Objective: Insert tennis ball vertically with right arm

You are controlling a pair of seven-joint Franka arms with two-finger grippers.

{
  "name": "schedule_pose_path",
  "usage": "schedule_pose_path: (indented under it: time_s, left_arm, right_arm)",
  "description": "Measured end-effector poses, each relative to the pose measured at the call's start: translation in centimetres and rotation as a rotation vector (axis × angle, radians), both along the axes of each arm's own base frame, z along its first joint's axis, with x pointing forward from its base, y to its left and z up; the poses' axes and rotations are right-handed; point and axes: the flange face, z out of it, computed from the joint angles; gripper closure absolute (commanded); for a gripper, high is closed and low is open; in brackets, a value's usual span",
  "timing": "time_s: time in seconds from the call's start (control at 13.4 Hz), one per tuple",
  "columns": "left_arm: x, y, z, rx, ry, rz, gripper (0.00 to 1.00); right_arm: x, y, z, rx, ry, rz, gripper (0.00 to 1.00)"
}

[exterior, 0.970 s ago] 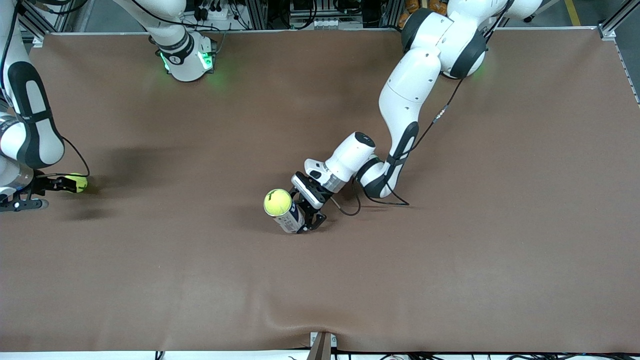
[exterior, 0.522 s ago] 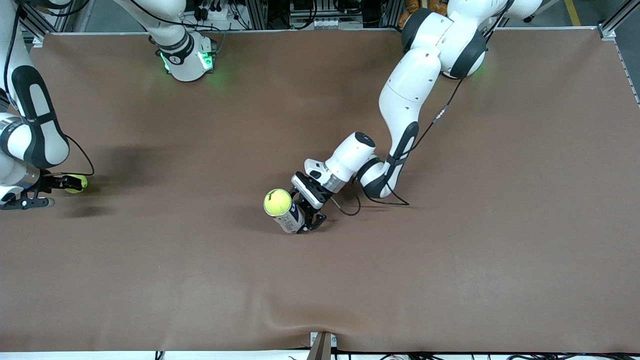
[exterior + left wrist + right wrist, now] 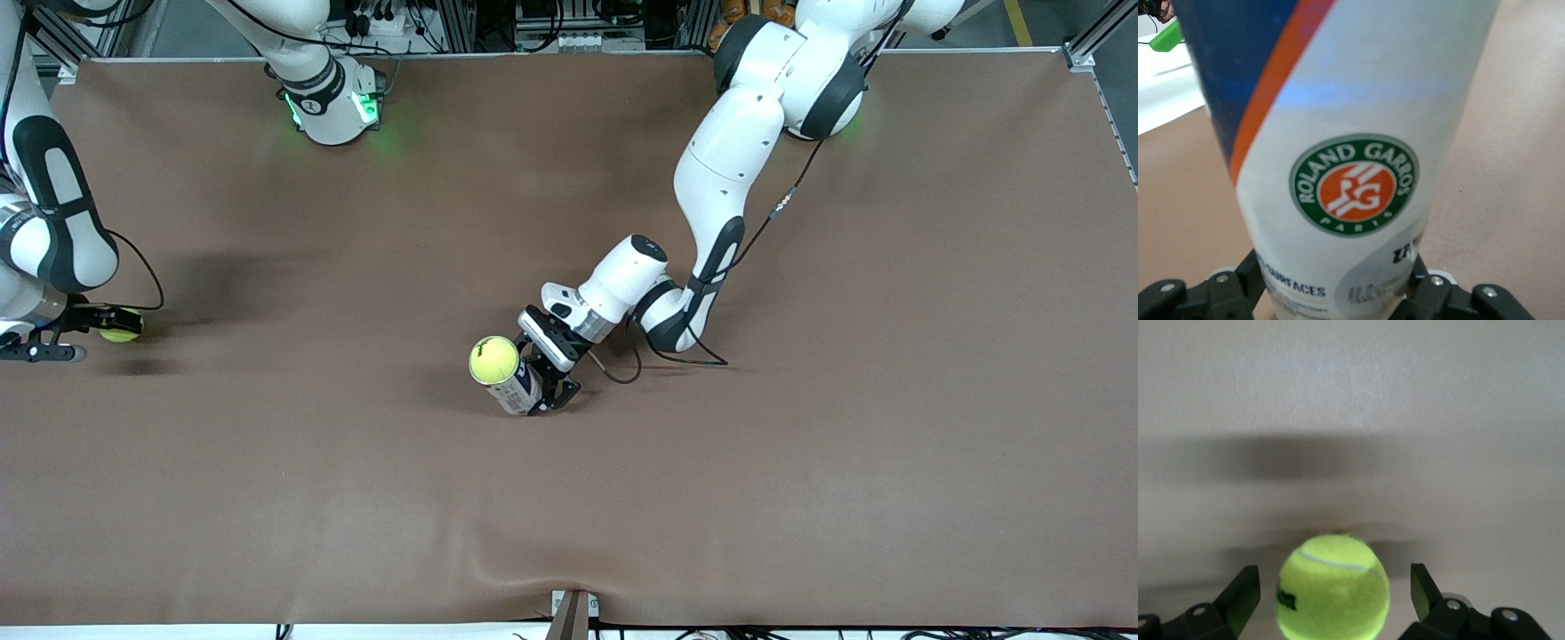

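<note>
A white, blue and orange ball can (image 3: 520, 391) stands upright in the middle of the table, and my left gripper (image 3: 544, 387) is shut on its lower part. One yellow tennis ball (image 3: 493, 359) sits in the can's open top. In the left wrist view the can (image 3: 1338, 133) fills the frame between the left gripper's (image 3: 1335, 273) fingers. A second tennis ball (image 3: 120, 325) lies near the table edge at the right arm's end. My right gripper (image 3: 105, 322) is low around it and open. In the right wrist view that ball (image 3: 1333, 587) sits between the fingers (image 3: 1243, 595) with a gap on each side.
The brown table cover (image 3: 800, 462) carries nothing else. The right arm's base (image 3: 329, 102) and the left arm's base (image 3: 827, 89) stand along the edge farthest from the front camera. A small bracket (image 3: 573, 613) sticks up at the nearest edge.
My right gripper and the ball between its fingers have shifted a little toward the table edge at the right arm's end. The left arm, the can and the ball on it have not moved.
</note>
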Motion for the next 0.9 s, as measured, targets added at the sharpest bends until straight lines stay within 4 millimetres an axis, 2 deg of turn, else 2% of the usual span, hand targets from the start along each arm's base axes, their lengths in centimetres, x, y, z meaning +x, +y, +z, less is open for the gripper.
schedule_pose_path:
  time_s: [0.67, 0.75, 0.82, 0.9]
  left_arm:
    - [0.05, 0.03, 0.04, -0.001, -0.001, 0.001, 0.18]
    - [0.06, 0.02, 0.06, -0.001, -0.001, 0.001, 0.18]
    - [0.08, 0.01, 0.09, -0.001, -0.002, 0.001, 0.18]
    - [0.09, 0.01, 0.09, -0.001, -0.002, 0.001, 0.18]
  right_arm:
    - [0.0, 0.41, -0.29, -0.002, -0.013, -0.056, 0.0]
    - [-0.08, 0.36, -0.33, -0.002, -0.012, -0.058, 0.19]
    - [-0.18, 0.34, -0.4, -0.001, -0.011, -0.059, 0.53]
    - [-0.27, 0.4, -0.52, 0.0, -0.008, -0.059, 0.75]
